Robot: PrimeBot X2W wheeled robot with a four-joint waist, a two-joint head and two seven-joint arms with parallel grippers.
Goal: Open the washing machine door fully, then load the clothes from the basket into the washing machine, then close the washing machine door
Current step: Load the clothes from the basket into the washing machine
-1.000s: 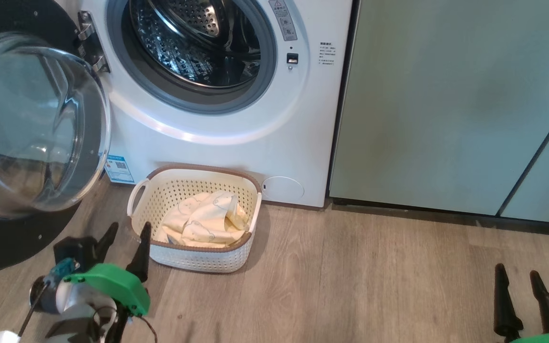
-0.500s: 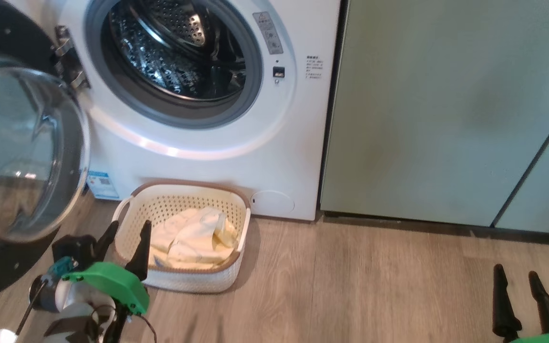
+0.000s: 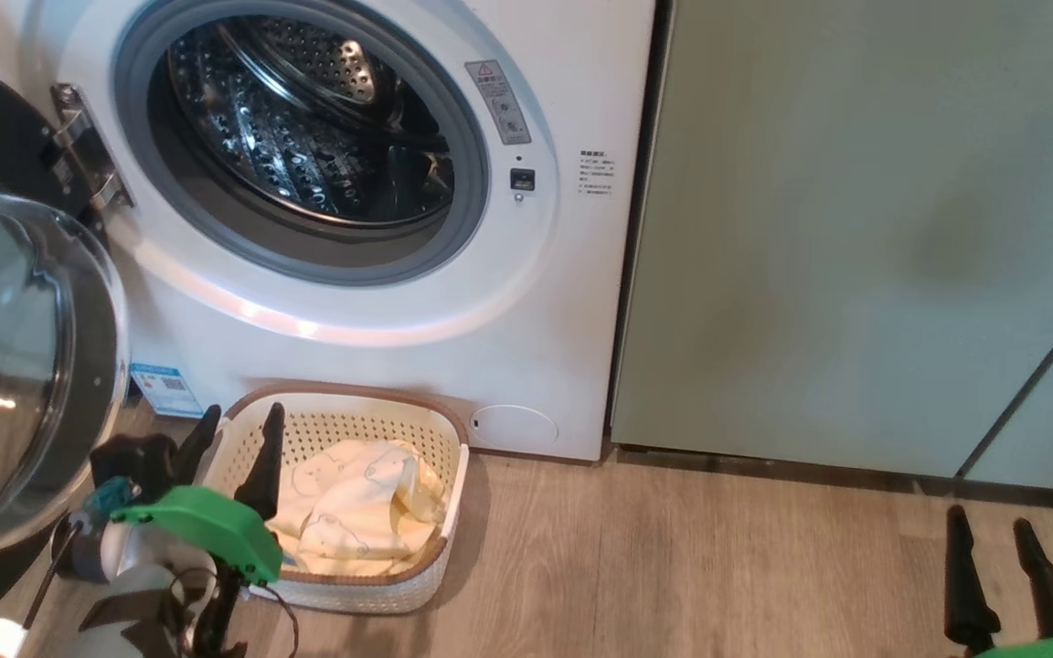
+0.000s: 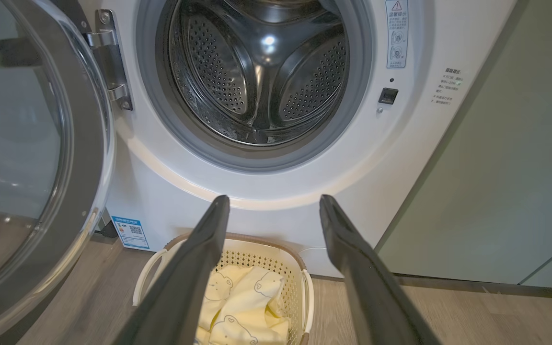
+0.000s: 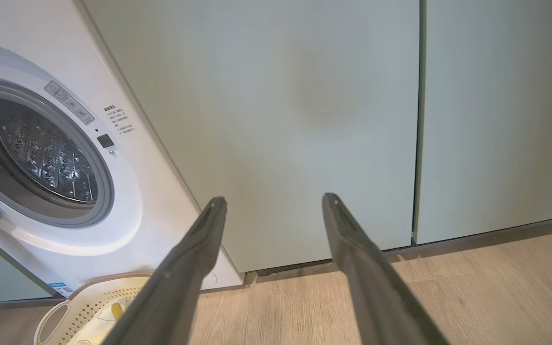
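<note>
Fingers point(image 3: 263, 457) — left pair — splayed beside basket point(image 3: 371, 592)

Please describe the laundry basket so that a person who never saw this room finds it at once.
Find the big white washing machine. On the wooden floor right before it stands the basket: cream perforated plastic, brown rim, pale yellow clothes inside.

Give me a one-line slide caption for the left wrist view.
Open left gripper faces the washing machine, its door swung wide, bear-print clothes in the basket below.
</note>
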